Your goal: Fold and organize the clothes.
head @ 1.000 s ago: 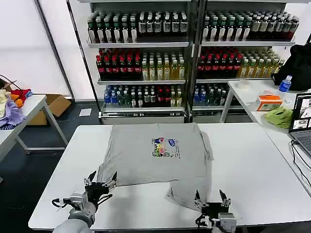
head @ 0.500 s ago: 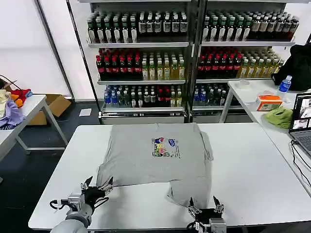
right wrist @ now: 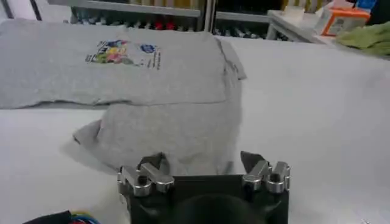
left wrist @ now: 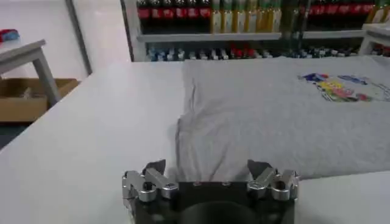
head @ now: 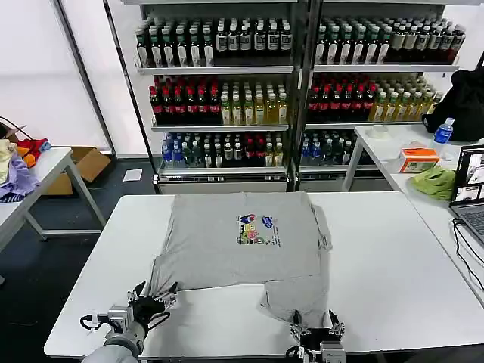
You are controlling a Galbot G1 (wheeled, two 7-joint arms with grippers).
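Just ahead of the left claw [head: 156,300], fingers apart: the near left corner of the grey shirt [head: 242,246], flat on the white desk [head: 378,257]. Just beyond the right claw [head: 315,330], also spread and empty: the rumpled lower flap. Best to slide low, pinching hem edges squarely, lifting both sides evenly.
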